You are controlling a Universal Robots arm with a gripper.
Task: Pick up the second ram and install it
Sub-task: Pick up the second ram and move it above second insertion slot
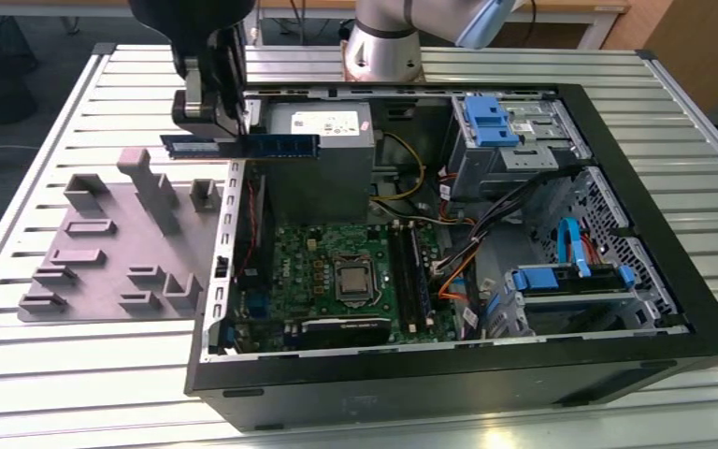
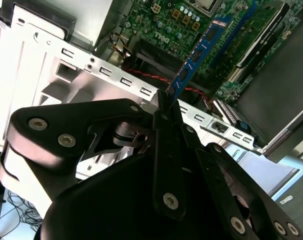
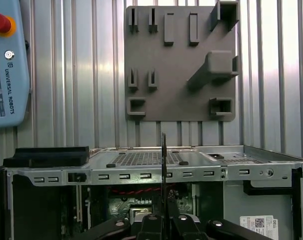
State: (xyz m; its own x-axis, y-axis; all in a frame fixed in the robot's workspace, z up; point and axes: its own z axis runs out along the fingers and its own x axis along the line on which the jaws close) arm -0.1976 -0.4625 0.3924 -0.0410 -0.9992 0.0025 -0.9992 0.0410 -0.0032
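The second ram is a thin blue-green stick with black chips. It hangs level above the open computer case's wall on the exterior view's left. My gripper is shut on it from above, near the middle of the stick. In the second wrist view the ram sticks out past my gripper over the motherboard. The first wrist view has the ram edge-on, rising from my gripper. The motherboard's long memory slots lie beside the processor socket.
A gray plastic tray with upright blocks lies on the slatted table at the exterior view's left of the case. Inside the case are a power supply, loose cables and blue drive brackets. A pendant lies on the table.
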